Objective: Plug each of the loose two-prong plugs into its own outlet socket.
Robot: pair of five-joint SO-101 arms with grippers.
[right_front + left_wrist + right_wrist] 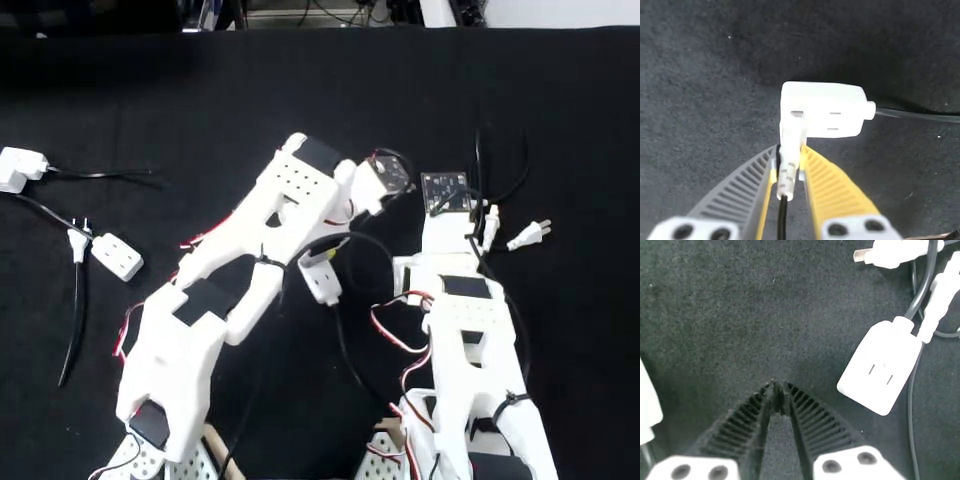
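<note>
On the black cloth-covered bench [200, 90], a small white boxy adapter [20, 168] lies at the far left edge, a black cable trailing off it. Nearer the front, a white two-prong plug on a black cord [78, 241] lies loose just beside a white rectangular outlet block [117, 256], not plugged into it.

Toward the middle, the left arm's hand [789, 156] has its yellow-lined fingers [825, 185] drawn narrow around a second white plug [789, 167]. It grips the plug by the body, and the black cord runs back between the fingers. The plug's nose meets one end of a second white outlet block [822, 110], whose face shows three slots. Whether the prongs are fully seated cannot be told.

To the right, the right arm's hand [777, 390] hangs over bare cloth with its black ribbed fingers [815, 422] pressed tip to tip, gripping nothing. Near it lies a third white outlet block [880, 367], two slots facing up and a black cable meeting one end.

At the far right, a third white two-prong plug [528, 236] lies loose on the cloth with its prongs bare.
</note>
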